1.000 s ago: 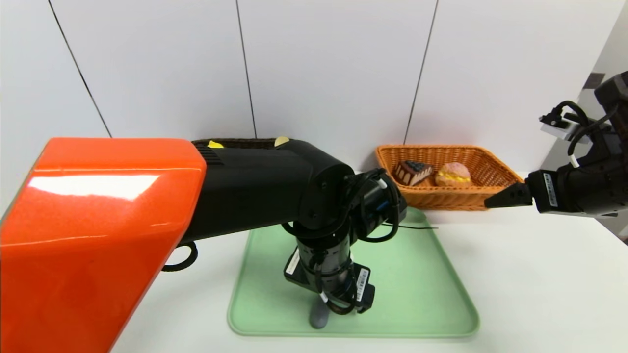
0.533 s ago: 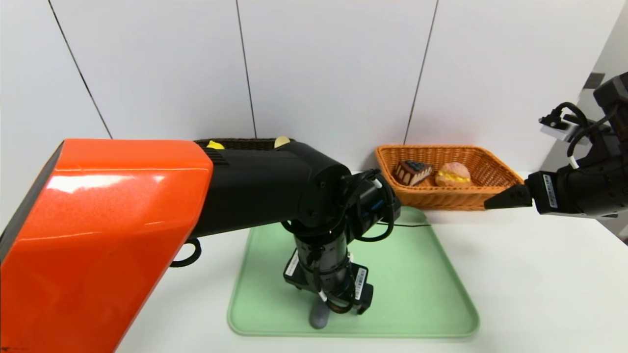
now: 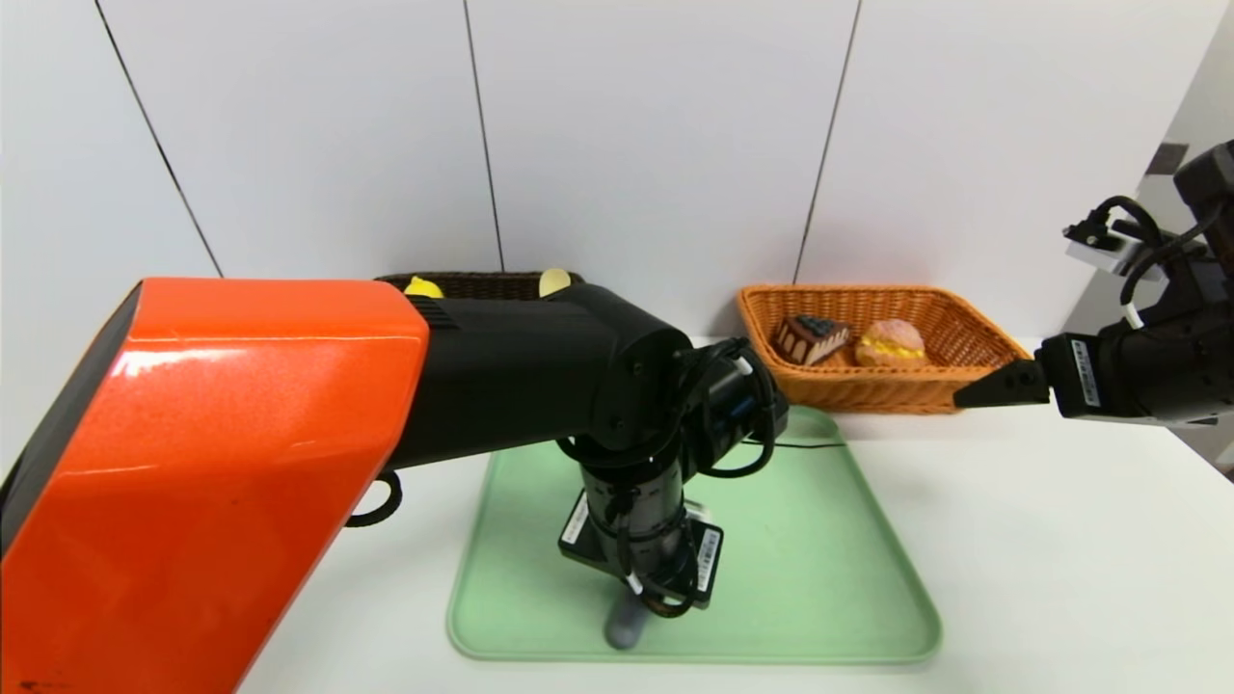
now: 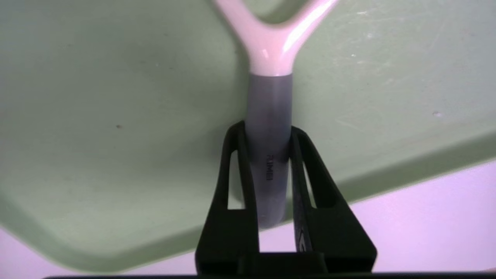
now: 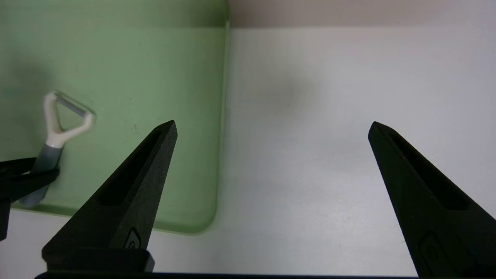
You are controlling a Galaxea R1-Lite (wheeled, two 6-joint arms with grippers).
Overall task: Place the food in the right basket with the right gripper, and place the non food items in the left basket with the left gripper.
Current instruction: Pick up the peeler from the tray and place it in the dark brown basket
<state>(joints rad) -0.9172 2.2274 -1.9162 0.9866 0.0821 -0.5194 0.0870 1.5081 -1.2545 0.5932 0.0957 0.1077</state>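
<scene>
From the head view, the left tool [image 3: 644, 602] points down over the near edge of the green tray [image 3: 819, 578], the peeler [image 3: 625, 628] handle showing beneath it; cake [image 3: 810, 337] and puff [image 3: 892, 343] already lie in the orange basket [image 3: 974, 337], and the dark basket [image 3: 482, 283] sits behind the arm. The left wrist view shows the fingers clamped on the grey handle, gripped around its middle. Lift straight up, slowly, so the heavier head doesn't swing. In the right wrist view the right tool [image 5: 271, 128] hangs spread wide over the worktop [image 5: 310, 116], idle.
</scene>
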